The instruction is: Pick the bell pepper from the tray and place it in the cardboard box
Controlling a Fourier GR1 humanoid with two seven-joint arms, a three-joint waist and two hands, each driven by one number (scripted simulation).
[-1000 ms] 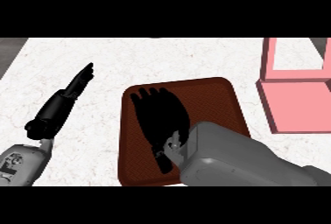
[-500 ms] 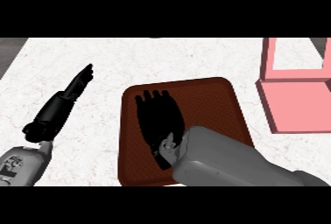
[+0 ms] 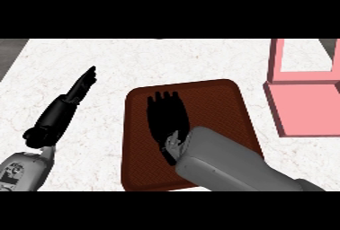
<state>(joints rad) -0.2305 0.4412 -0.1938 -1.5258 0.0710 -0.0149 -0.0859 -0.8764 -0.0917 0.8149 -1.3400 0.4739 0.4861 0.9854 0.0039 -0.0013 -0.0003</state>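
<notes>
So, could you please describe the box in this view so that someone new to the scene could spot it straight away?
Start from the white marbled counter and look past the dark brown tray at its middle, toward the view's right edge. There stands the box, cut off by the frame. It is the only pink thing here, with upright walls, unlike the flat tray.

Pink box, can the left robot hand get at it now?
Probably not easily: the left robot hand sits far left, with the tray and right forearm between it and the pink box.
</notes>
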